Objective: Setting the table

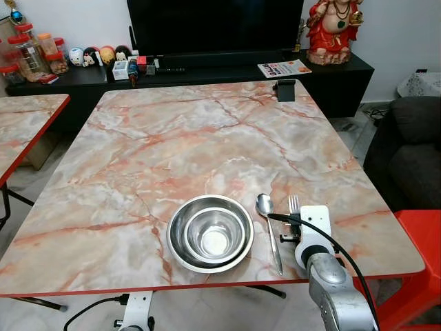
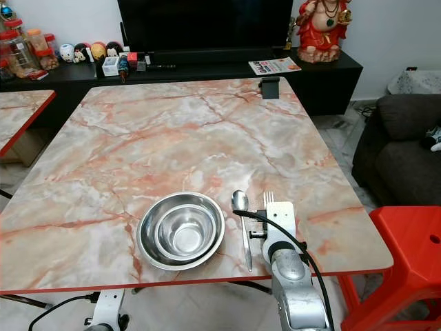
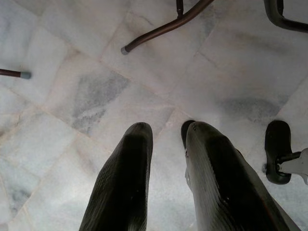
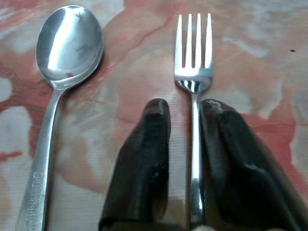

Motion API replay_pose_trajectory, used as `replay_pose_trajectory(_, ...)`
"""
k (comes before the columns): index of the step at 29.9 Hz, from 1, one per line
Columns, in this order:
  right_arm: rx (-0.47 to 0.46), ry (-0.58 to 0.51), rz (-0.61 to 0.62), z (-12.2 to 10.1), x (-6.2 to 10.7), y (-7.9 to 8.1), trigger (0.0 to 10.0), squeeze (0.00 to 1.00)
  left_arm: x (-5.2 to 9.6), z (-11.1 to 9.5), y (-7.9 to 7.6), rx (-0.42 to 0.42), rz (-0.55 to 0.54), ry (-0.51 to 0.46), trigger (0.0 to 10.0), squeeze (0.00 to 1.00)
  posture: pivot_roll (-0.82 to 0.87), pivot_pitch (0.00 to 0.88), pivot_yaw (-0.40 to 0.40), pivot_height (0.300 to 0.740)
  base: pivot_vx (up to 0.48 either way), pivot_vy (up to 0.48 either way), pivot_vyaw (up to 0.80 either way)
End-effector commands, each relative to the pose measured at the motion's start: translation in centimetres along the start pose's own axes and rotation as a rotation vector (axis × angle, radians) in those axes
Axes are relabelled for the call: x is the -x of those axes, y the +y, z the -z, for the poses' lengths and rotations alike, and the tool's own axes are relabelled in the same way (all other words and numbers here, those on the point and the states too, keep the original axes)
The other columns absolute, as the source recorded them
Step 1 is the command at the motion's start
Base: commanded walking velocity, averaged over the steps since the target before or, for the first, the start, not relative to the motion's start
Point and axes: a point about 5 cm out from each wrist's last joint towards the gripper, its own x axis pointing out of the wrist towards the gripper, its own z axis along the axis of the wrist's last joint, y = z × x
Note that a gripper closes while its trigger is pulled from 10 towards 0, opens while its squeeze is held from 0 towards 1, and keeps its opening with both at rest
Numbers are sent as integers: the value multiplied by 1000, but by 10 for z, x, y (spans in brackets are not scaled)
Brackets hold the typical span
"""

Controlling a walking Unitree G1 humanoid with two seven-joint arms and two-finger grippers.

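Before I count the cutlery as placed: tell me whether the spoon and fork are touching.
Apart. The right wrist view shows bare marble table between the spoon and the fork, lying side by side.

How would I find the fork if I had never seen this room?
Look at the big pink marble table, at its near edge by the red plastic stool. Right of the stacked steel bowls lie a silver spoon and a silver fork. The fork has four prongs, and its handle runs between the right gripper fingers.

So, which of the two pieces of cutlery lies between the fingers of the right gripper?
The fork: its handle runs between the right gripper's fingers. The spoon lies apart, on the side toward the bowls.
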Motion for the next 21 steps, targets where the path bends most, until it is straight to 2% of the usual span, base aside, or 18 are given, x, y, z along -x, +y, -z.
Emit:
replay_pose_trajectory(1,-4,-17,-2,-5,-2,1,10000,1000,0,1,2,-14,1,10,10000,0,-102,0,47,725,0,0,0)
replay_pose_trajectory(15,-8,-57,-33,-11,-4,5,10000,1000,0,-2,1,-12,1,6,10000,0,-103,0,45,725,0,0,0)
replay_pose_trajectory(16,-6,-64,-32,-12,-4,5,10000,812,0,-2,1,-12,1,5,10000,0,-103,0,45,725,0,0,0)
replay_pose_trajectory(17,-6,-64,-32,-12,-4,5,10000,812,0,-2,1,-12,1,5,10000,0,-103,0,45,725,0,0,0)
replay_pose_trajectory(18,-6,-89,-28,-15,-3,5,10000,0,-1,-2,1,-11,1,4,10000,0,-104,0,45,725,0,0,0)
replay_pose_trajectory(21,-9,-134,-22,-22,-3,4,10000,0,-1,-3,1,-10,2,3,10000,0,-106,0,47,725,0,0,0)
